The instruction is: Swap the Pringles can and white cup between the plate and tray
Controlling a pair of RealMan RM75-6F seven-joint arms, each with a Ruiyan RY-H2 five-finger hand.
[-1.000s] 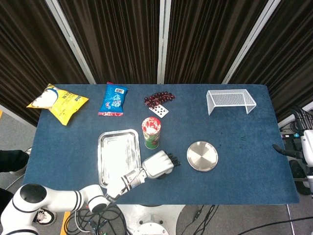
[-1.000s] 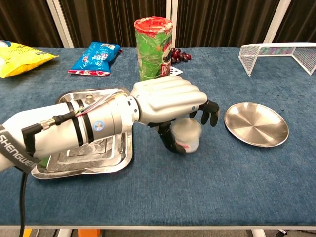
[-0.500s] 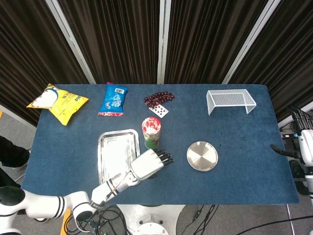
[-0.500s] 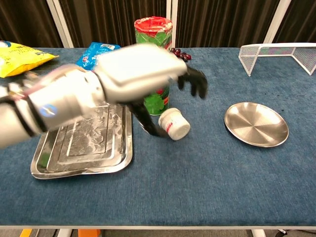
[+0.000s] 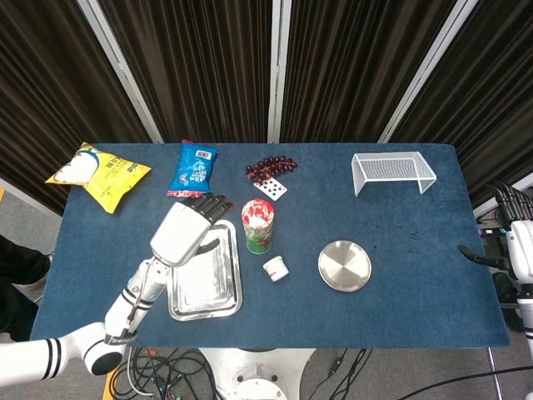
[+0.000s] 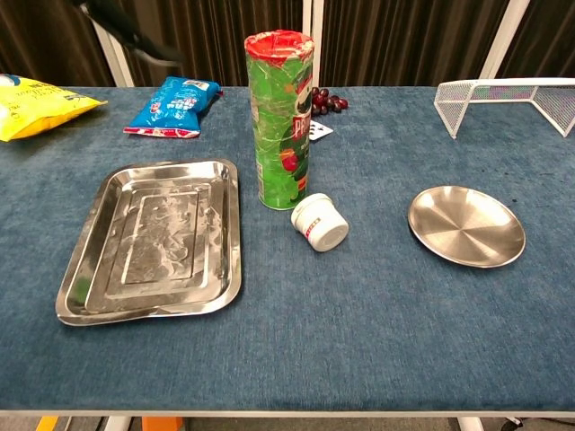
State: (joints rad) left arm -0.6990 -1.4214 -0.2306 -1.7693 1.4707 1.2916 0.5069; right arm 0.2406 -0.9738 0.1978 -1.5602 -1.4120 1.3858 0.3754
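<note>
Head view shows the left hand [image 5: 190,229] raised over the upper part of the tray [image 5: 203,271], its dark fingers [image 5: 212,204] spread apart and holding nothing; in the chest view only a dark blur at the top left may be part of it. The right hand [image 5: 510,200] is only just visible at the frame's right edge, well off the table [image 5: 416,250], and whether its fingers are apart or curled I cannot tell. From the left hand, the Pringles can [image 5: 257,225] stands upright at about three o'clock, on the cloth just beside the tray's right rim, and the white cup [image 6: 319,222] lies tipped on its side at about four o'clock, between can and plate [image 5: 345,266], on neither. The cup looks free to roll, so a careless nudge could send it toward the plate or the table's near edge; a grasp on it lying down may squeeze it sideways out of the fingers. The tall can looks easy to topple if a passing arm clips it, and it could knock the cup. The blue cloth table also carries a yellow snack bag [image 5: 98,173] at eleven o'clock, a blue packet [image 5: 193,169] at twelve, grapes [image 5: 270,167] at one and a white wire rack [image 5: 391,172] at two; dark curtains hang behind
</note>
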